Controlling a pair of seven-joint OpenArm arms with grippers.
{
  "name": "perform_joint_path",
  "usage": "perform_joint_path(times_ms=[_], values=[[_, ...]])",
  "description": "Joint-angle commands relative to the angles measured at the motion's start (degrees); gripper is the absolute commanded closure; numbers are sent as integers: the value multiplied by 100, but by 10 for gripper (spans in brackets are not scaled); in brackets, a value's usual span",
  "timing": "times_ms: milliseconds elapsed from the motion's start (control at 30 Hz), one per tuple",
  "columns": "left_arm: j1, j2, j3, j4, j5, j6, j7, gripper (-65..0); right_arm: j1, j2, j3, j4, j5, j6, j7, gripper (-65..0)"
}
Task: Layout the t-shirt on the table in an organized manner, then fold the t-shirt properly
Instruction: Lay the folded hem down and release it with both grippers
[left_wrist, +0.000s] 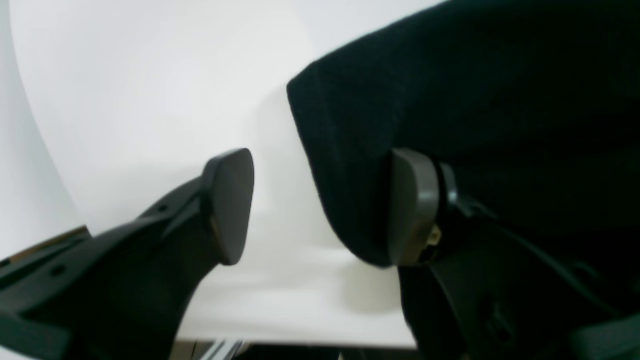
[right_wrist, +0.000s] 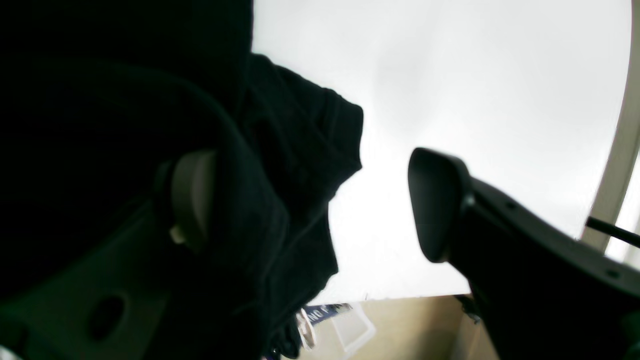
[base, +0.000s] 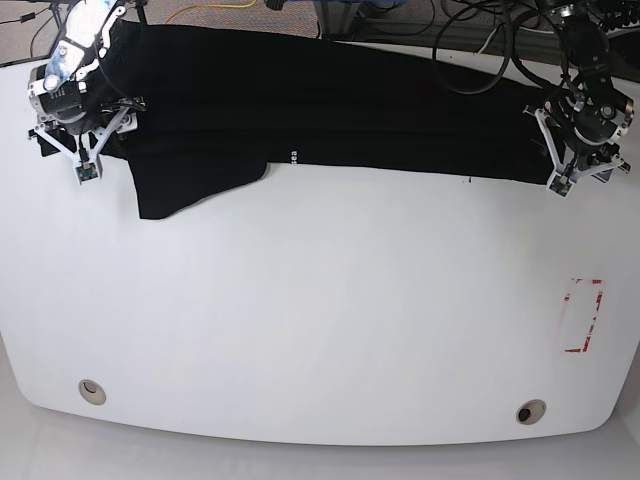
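Observation:
The black t-shirt (base: 350, 110) lies stretched in a long band along the far edge of the white table (base: 320, 300), a sleeve flap hanging toward the near left. A tiny white label (base: 293, 157) shows at its lower hem. My left gripper (base: 580, 165) sits at the shirt's right end. In the left wrist view it (left_wrist: 320, 207) is open, and a cloth corner (left_wrist: 350, 165) lies against its right finger. My right gripper (base: 85, 140) sits at the shirt's left end. In the right wrist view it (right_wrist: 315, 202) is open, with bunched cloth (right_wrist: 300, 150) lying over its left finger.
A red tape rectangle (base: 583, 315) marks the table at the right. Two round grommet holes (base: 92, 391) (base: 531, 411) sit near the front edge. Cables (base: 480, 40) lie behind the table's far edge. The floor (right_wrist: 400, 325) shows past the table edge in the right wrist view.

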Motion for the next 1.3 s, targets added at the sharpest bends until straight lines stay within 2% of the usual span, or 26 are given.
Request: perform_joint_path(times_ms=[0,133,333,433,733,1067,1200,1267], values=[[-46,-74,-57,337,26,56,36,-379,17,15,22,137,162,-27,-274,-504],[-63,-74,-57,486,26,56,80,-379,-88,-3,75,137,250,-27,-591,-503],[-160,-48,-48,504,26,56,80,-379,-334,-3,39,137,689,-27,-608,-503],[-230,66,-48,495,26,56,80,-379,-387,-3,31,137,1102,-27,-608,-503],[-274,84,-31,495,26,56,71,-379,-317,-3,22,111,2448,-27,-635,-503],[-353,93,-31,495,17,56,71,-379,-299,129,75,111,3274,-27,-643,-503],[-353,242,-39,495,-255,56,71,-379,-238,156,92,120,3432,-27,-643,-499],[-353,313,-48,495,-501,56,80,-379,-238,156,154,120,3459,-27,-643,-472]])
